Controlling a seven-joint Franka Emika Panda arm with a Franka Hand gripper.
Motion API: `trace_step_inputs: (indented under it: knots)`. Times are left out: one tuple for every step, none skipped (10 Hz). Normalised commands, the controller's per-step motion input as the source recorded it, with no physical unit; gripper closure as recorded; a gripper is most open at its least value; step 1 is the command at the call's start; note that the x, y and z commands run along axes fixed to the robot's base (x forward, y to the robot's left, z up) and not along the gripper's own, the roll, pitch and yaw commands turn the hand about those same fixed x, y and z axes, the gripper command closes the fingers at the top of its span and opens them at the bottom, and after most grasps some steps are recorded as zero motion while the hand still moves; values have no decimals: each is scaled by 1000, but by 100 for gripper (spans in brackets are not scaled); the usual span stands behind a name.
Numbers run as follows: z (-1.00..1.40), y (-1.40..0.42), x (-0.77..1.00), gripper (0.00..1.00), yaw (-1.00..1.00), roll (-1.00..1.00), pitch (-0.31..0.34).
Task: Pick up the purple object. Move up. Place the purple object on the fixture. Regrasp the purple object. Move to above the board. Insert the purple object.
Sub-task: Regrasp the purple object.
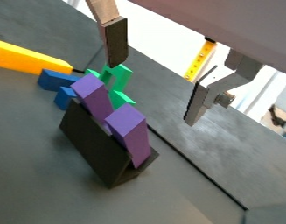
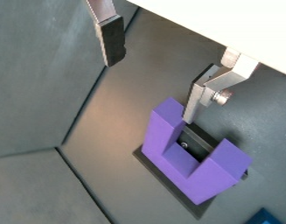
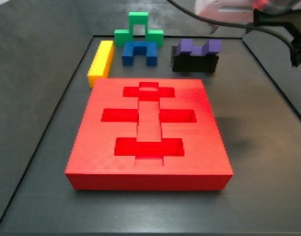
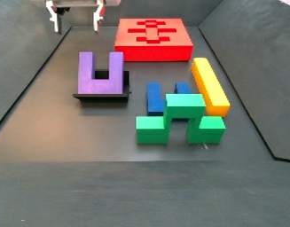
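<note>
Two silver fingers are all we see of the gripper (image 4: 77,17), spread apart with nothing between them, hanging above the floor beyond the purple object (image 4: 99,74) in a side view. Going left to right there, we pass the purple object sitting on the dark fixture (image 4: 101,97), then the blue block (image 4: 155,97), the green block (image 4: 180,118) and the yellow bar (image 4: 208,83), with the red board (image 4: 154,38) further back. In a wrist view the purple object (image 2: 191,157) sits on the fixture, prongs outward, and the gripper (image 2: 156,66) is well clear of it. We judge the regrasp is next. Our worry: if we come down off-centre, one finger strikes a prong and knocks the piece off the fixture, or we pinch it skewed, so it later jams at the board's cutout.
</note>
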Motion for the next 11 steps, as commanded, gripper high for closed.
trace_step_inputs:
  knots:
    - [-209, 0, 760, 0, 386, 306, 131]
    - [-214, 0, 849, 0, 311, 283, 137]
    - [-203, 0, 880, 0, 263, 300, 114]
    - [-211, -6, 926, 0, 226, 266, 106]
    - [-217, -60, 937, 0, 180, 277, 57]
    - [-163, -31, 1000, 0, 117, 200, 11]
    - [-134, -43, 1000, 0, 17, 214, 0]
    - [-174, 0, 1000, 0, -20, 177, 0]
    - [-243, 211, 974, 0, -177, 126, 0]
    - [-409, 260, 911, 0, -157, 134, 0]
    - [-489, 291, 800, 0, -109, 100, -6]
